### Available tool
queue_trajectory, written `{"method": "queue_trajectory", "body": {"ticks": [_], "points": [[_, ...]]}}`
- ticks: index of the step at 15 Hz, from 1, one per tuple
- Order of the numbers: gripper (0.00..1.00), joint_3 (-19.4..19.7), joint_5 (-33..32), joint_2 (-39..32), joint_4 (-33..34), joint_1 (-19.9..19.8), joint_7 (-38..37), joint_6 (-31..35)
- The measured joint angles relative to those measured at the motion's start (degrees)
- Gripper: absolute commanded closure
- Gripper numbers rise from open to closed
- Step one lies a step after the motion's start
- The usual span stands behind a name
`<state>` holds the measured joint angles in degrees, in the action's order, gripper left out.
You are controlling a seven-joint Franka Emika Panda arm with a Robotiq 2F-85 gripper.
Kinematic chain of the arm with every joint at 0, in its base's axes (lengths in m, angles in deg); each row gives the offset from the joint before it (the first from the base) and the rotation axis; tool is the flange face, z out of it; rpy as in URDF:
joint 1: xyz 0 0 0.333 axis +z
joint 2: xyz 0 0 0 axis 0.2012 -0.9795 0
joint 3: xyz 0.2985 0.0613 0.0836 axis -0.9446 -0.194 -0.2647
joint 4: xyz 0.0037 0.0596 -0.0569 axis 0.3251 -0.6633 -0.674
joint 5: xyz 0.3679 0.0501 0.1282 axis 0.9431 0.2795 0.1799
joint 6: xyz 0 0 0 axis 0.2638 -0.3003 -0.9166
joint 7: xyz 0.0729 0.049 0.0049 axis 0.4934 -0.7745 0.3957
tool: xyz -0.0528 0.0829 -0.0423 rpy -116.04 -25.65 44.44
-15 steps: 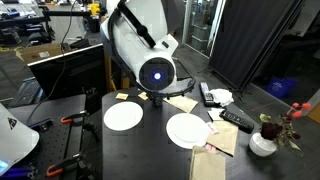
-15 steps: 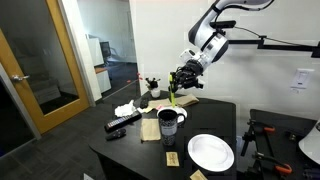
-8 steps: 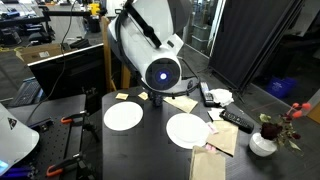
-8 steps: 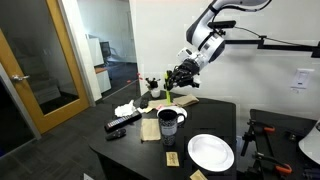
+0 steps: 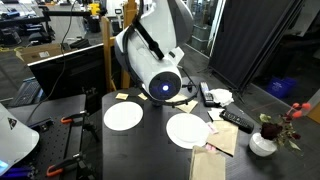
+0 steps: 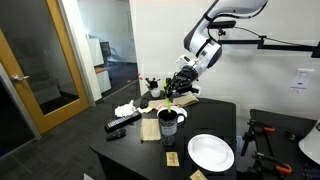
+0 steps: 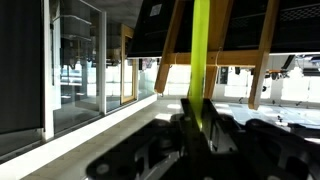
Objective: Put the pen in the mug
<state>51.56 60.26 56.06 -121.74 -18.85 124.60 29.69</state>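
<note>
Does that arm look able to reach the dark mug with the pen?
Probably yes: the end effector, gripping the pen, hangs apparently just above the mug, and nothing seems to block its open top.

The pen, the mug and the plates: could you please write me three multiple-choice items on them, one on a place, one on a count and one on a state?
1. Where does the mug stand?
A) on a white plate
B) on the table, below the end effector
C) on the floor

2. How many white plates lie on the table in an exterior view?
A) four
B) none
C) two

3. What state is the end effector in?
A) open and empty
B) shut on the pen
C) shut on a remote

Answers:
1 B: the mug sits on the dark table, with the end effector hanging above it.
2 C: two round white plates lie side by side there.
3 B: the wrist view shows the yellow-green pen clamped upright between the fingers.
</note>
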Motion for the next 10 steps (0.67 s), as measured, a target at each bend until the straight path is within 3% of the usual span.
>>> {"method": "queue_trajectory", "body": {"ticks": [10], "points": [[0.96,0.0,0.1,-4.8,0.7,0.0,0.0,0.0]]}}
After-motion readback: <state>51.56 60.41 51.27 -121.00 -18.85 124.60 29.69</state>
